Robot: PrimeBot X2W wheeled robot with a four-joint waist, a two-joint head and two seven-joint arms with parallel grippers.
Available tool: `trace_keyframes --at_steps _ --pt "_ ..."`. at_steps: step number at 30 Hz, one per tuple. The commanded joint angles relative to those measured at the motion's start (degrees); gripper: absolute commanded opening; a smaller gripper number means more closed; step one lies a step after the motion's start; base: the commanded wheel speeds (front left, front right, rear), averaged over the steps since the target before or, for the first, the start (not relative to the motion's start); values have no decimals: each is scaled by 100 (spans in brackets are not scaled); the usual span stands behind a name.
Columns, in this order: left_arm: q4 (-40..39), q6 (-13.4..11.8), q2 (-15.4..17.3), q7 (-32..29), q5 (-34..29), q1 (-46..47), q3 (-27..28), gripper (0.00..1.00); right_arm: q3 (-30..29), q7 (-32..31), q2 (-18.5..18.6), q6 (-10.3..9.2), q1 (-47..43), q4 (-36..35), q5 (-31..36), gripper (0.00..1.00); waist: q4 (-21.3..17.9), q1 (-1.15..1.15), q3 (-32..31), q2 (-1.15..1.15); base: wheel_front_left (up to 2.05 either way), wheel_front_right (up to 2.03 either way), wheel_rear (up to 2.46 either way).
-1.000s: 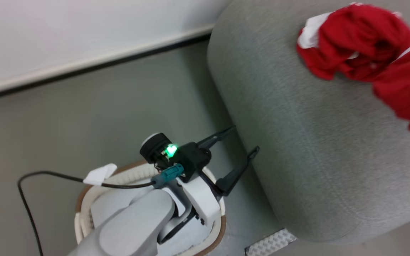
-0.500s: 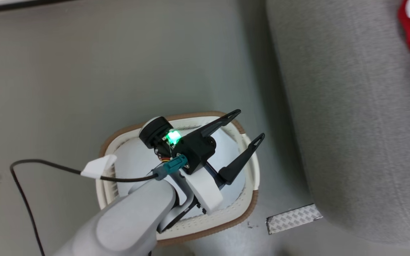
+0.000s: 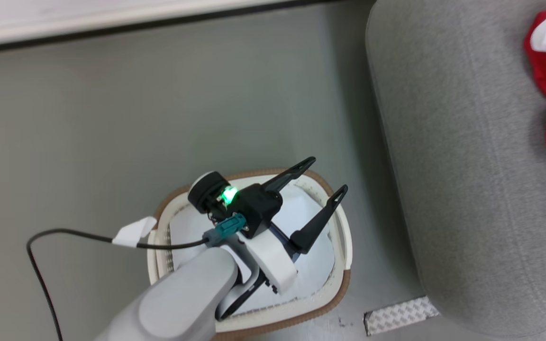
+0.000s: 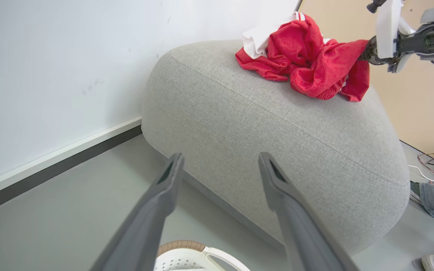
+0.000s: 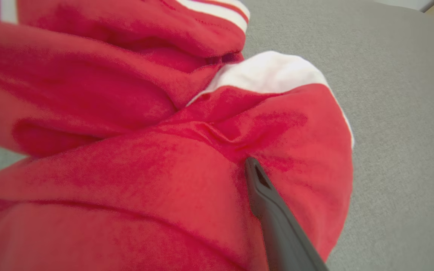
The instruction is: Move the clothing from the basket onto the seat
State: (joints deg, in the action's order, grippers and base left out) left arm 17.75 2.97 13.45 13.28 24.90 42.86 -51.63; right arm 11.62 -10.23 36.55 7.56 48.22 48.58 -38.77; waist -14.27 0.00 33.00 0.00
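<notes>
The clothing lies heaped on top of the seat. The right gripper meets its edge with 1 finger showing and the other under cloth, so its grip cannot be told. The left gripper hangs wide and empty over the basket, which stands on the grey floor beside the seat.
</notes>
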Motion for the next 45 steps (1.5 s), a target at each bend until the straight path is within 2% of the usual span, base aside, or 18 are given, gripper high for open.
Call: trace_keyframes --at_steps 1,6,15,21,26,28,33,37,40,42,45 --pt "56 -2 -13 68 38 -101 22 100 87 -65 71 -15 -109 53 -24 100 -54 0 -342 0 0 0 0" --pt "303 -20 -113 144 183 -390 97 100 582 -486 193 -15 -332 -40 -114 100 -134 0 -1023 0 0 0 0" --pt "426 -66 -274 193 331 -998 395 100 1157 -956 741 -15 -841 -863 -318 100 -182 0 -2154 0 0 0 0" --pt "255 -92 -338 190 335 -1415 780 100 1077 -1396 1175 -14 -1225 -2024 -344 100 -12 0 -2782 0 0 0 0" --pt "107 -172 -268 186 241 -1665 1150 100 621 -1371 1192 -14 -1614 -3109 -270 100 220 0 -3195 0 0 0 0" --pt "36 -249 -215 187 243 -1729 1379 100 396 -1259 1079 -14 -1768 -3501 -183 100 330 0 -3271 0 0 0 0" --pt "-113 -389 -57 187 273 -1974 1970 100 -218 -818 508 -15 -2385 -4182 15 100 662 0 -3400 0 0 0 0" --pt "-169 -432 72 187 407 -2248 2524 100 -685 -321 -163 -14 -3063 -4579 336 100 961 0 -3471 0 0 0 0" --pt "-95 -726 72 187 478 -2515 3105 100 -1010 164 -704 -14 -3554 -4803 611 100 1149 0 -3493 0 0 0 0" --pt "-53 -824 36 187 523 -2677 3364 100 -1109 548 -1095 -14 -3797 -4914 701 100 1236 0 -3498 0 0 0 0" --pt "-122 -808 6 187 432 -2916 3702 100 -1197 1117 -1559 -14 -4168 -4821 979 100 1348 0 -3515 0 0 0 0"
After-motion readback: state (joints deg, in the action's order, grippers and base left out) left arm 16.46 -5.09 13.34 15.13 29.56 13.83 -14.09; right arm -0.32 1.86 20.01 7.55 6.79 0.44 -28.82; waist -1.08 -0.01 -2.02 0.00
